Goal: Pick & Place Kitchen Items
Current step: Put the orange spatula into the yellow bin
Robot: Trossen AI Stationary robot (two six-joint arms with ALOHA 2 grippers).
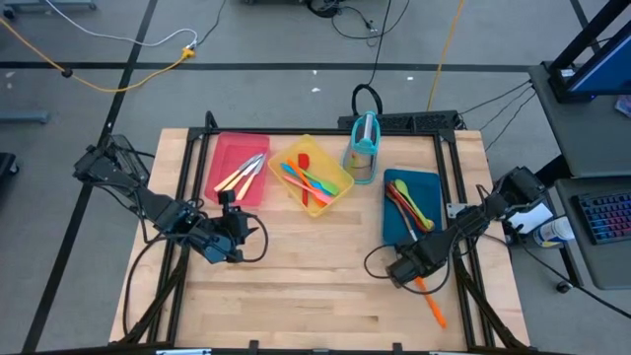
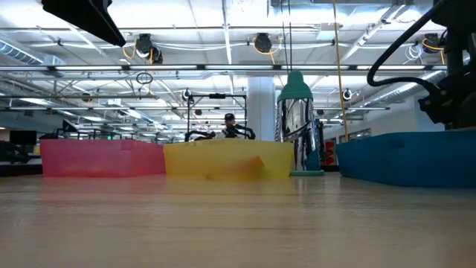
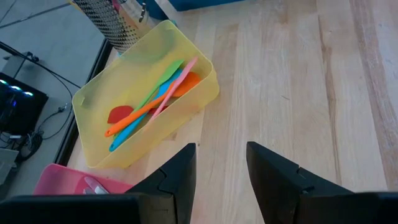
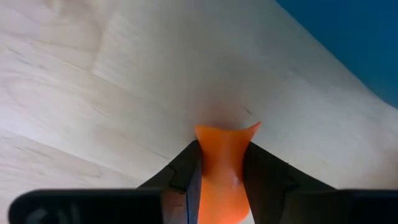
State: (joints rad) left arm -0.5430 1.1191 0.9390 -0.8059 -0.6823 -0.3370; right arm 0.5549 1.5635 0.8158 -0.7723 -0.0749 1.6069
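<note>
My right gripper (image 1: 406,268) stands over the table's near right part, just in front of the blue tray (image 1: 422,185), and is shut on an orange utensil (image 1: 432,302). The utensil runs from the gripper toward the near right corner. The blue tray holds several coloured spoons (image 1: 409,205). The yellow tray (image 3: 93,99) holds several bright spatulas (image 3: 155,99), and the red tray (image 1: 233,148) holds cream-handled knives (image 1: 240,176). My left gripper (image 3: 221,168) hovers open in front of the red tray with nothing between its fingers. My right gripper pinches the orange utensil between its two fingers near one end, coming from above and pointing down. A short flared orange tip (image 4: 227,135) sticks out past the fingers. The long remainder (image 1: 436,311) trails toward the table's near edge; whether it rests on the wood I cannot tell.
A teal-framed upright box grater stands between the yellow and blue trays at the far side. In the low view the three trays (image 2: 227,160) line the far side, with bare wood in front of them. Cables loop above the table beside both arms.
</note>
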